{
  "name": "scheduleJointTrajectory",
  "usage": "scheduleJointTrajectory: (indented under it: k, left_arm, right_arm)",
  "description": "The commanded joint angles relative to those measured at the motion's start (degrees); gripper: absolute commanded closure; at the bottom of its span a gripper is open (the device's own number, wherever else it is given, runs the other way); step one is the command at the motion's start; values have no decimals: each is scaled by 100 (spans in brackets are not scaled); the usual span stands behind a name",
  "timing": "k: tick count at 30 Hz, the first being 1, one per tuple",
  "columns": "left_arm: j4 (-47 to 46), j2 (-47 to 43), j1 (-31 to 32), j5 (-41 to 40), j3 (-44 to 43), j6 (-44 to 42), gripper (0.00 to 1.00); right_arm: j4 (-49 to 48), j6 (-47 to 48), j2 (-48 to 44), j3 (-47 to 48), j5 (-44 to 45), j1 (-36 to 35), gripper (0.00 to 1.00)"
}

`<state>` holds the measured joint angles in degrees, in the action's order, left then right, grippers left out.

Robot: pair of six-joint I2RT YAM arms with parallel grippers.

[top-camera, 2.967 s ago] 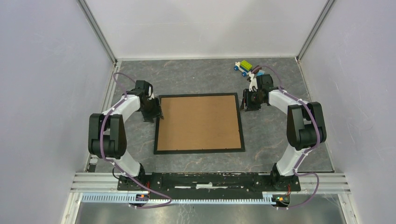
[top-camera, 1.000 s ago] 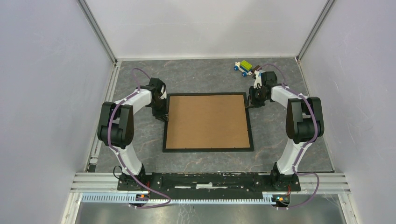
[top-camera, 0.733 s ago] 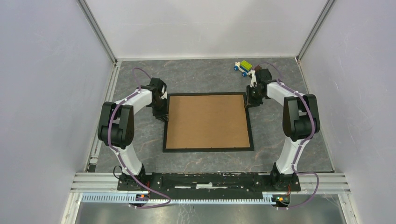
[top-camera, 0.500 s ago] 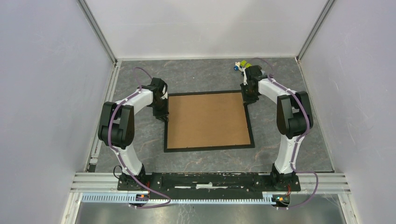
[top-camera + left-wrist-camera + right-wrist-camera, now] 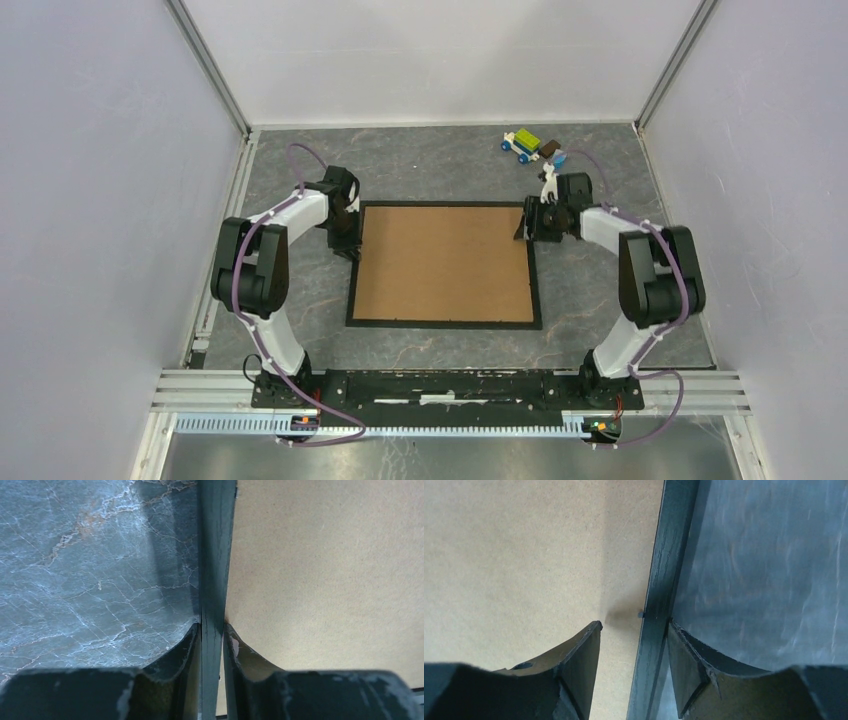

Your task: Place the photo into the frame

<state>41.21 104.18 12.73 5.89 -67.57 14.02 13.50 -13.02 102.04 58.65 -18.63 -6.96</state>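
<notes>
Your left gripper (image 5: 212,630) clamps left rail of frame (image 5: 445,323); right gripper (image 5: 634,625) straddles right rail, jaws apart. Frame lies back-up between arms, cardboard backing board (image 5: 443,262) seated. Photo hidden, likely inside; only release left.

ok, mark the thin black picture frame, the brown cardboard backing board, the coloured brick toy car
thin black picture frame (image 5: 215,555), left wrist view, its side rail.
brown cardboard backing board (image 5: 443,262), top view, its middle.
coloured brick toy car (image 5: 527,141), top view, its green block.
</notes>
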Motion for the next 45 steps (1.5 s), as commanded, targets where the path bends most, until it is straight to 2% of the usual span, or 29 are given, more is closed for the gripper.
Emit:
scheduleJointTrajectory:
  k: [1, 4, 7, 9, 12, 13, 15, 17, 19, 23, 27, 29, 31, 33, 35, 40, 42, 45]
  left_arm:
    - [-61, 484, 273, 476, 127, -89, 72]
    - [-137, 691, 273, 829, -115, 231, 71]
    - [-168, 1072, 261, 1042, -785, 531, 71]
    - [-196, 1403, 248, 992, -1416, 678, 71]
    - [323, 2188, 176, 835, -2981, 670, 70]
    - [505, 2422, 148, 881, -3469, 607, 68]
    - [1017, 2634, 166, 289, -4401, 418, 53]
    - [1223, 2455, 160, -238, -4596, 347, 38]
    - [1092, 1834, 164, -412, -4004, 391, 32]
    - [494, -70, 295, -317, -1726, 860, 28]
    - [286, -1790, 387, -147, 417, 1706, 28]
    - [372, -2423, 396, -231, 1169, 2273, 29]
    - [129, -2932, 412, 118, 1892, 2859, 30]
    - [-270, -3198, 464, 347, 2452, 3293, 31]
    - [-497, -3168, 485, 397, 2624, 3422, 33]
    - [-829, -2472, 648, 649, 2512, 3361, 44]
    - [-832, -2191, 721, 588, 2451, 3293, 46]
    - [-841, -1969, 794, 265, 2362, 3099, 54]
  right_arm:
    - [-635, -941, -936, -1339, -1509, -273, 46]
    - [-943, -1256, -1531, -1975, -1324, -385, 49]
    - [-1288, -1578, -2011, -2555, -934, -716, 50]
    - [-1701, -1925, -2249, -2985, -811, -1078, 50]
    - [-2386, -2648, -2610, -3722, -653, -1577, 50]
    - [-2425, -2753, -2794, -3940, -497, -1755, 50]
    - [-2234, -2687, -3195, -4196, -152, -1885, 48]
    - [-1571, -2269, -3535, -4096, 423, -1865, 43]
    - [-801, -1709, -3741, -3657, 995, -1800, 38]
    - [-193, -704, -3517, -2556, 1528, -1581, 25]
    - [-100, -166, -2595, -1575, 1036, -1306, 21]
    - [70, 3, -2064, -1082, 822, -1233, 22]
    - [61, 89, -1674, -873, 695, -1209, 22]
    - [62, 104, -1382, -739, 674, -1185, 23]
    - [27, 103, -1213, -702, 636, -1176, 24]
    - [-156, 15, -1004, -913, 488, -1171, 26]
    - [-193, -22, -1020, -1013, 423, -1175, 27]
    - [-316, -119, -1174, -1290, 100, -1176, 28]
